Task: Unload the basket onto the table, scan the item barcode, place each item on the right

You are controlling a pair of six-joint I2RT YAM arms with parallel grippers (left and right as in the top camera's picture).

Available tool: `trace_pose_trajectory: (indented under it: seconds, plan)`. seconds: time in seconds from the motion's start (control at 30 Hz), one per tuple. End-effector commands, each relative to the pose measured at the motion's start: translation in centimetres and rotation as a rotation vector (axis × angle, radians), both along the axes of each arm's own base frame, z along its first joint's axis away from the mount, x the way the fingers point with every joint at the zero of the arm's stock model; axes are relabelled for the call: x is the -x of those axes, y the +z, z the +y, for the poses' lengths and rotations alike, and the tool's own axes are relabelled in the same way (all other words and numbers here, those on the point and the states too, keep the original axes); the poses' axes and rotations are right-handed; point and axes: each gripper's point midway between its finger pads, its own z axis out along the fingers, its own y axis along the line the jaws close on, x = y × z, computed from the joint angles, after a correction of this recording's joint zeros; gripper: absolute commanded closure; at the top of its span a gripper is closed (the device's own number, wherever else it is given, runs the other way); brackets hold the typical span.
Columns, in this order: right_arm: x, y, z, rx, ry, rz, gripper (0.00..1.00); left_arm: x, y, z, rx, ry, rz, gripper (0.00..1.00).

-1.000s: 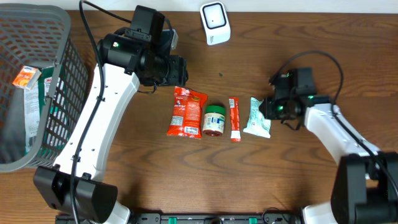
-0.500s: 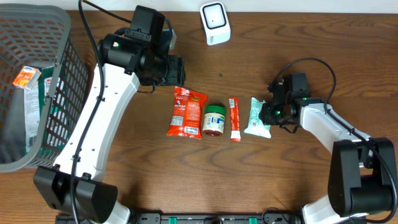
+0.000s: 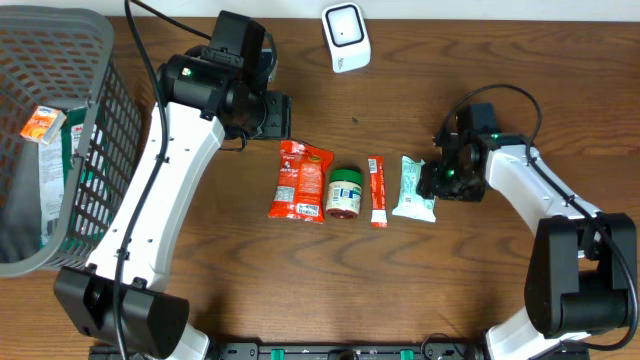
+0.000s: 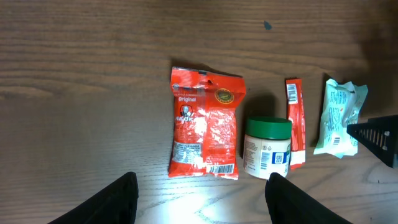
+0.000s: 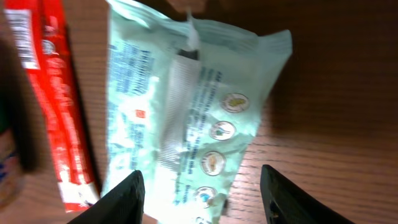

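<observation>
Four items lie in a row on the wooden table: a red snack bag [image 3: 300, 180], a green-lidded jar [image 3: 345, 193], a thin red stick packet [image 3: 377, 191] and a mint-green packet [image 3: 414, 188]. A white barcode scanner [image 3: 346, 37] stands at the far edge. My right gripper [image 3: 440, 180] is open low over the mint-green packet [image 5: 186, 106], one finger over its near end and the other just right of it, with the red stick packet [image 5: 56, 106] to the left. My left gripper [image 4: 202, 199] is open and empty, hovering behind the red snack bag [image 4: 205, 124] and the jar [image 4: 267, 149].
A grey mesh basket [image 3: 100, 130] holding several packaged items fills the left side of the table. The table's far edge runs just behind the scanner. Cables loop off both arms.
My right gripper's jaws have spread wider over the mint-green packet, and its wrist has shifted slightly. The packet lies where it was. The left arm has drifted slightly.
</observation>
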Motion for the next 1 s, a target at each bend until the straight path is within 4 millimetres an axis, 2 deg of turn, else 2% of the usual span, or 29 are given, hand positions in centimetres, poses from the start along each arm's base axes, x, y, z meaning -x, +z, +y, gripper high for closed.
trace_pose_trajectory:
  seconds: [0.0,0.17,0.33,0.63,0.83,0.97]
  plan:
    - [1.5,-2.0,-1.1,0.052,-0.008,0.033,0.45,0.2,-0.8,0.3,-0.021,-0.001,0.018,0.34]
    - [2.0,-4.1,-0.5,0.015,-0.004,-0.015,0.47,-0.2,-0.8,1.0,-0.061,0.016,0.003,0.34]
    - [1.8,-5.0,0.6,-0.004,0.026,-0.068,0.54,-0.2,-0.8,1.0,-0.060,0.016,0.002,0.34]
    - [0.1,-4.2,4.5,-0.043,0.130,-0.183,0.49,-0.4,-0.8,1.5,-0.086,0.027,-0.008,0.34]
    - [-0.5,-4.0,4.6,-0.043,0.148,-0.213,0.44,-1.1,-0.5,1.2,-0.076,0.028,-0.038,0.34]
    - [-1.1,-2.2,3.5,-0.036,0.123,-0.192,0.38,-1.4,-0.1,1.2,-0.069,0.029,-0.059,0.34]
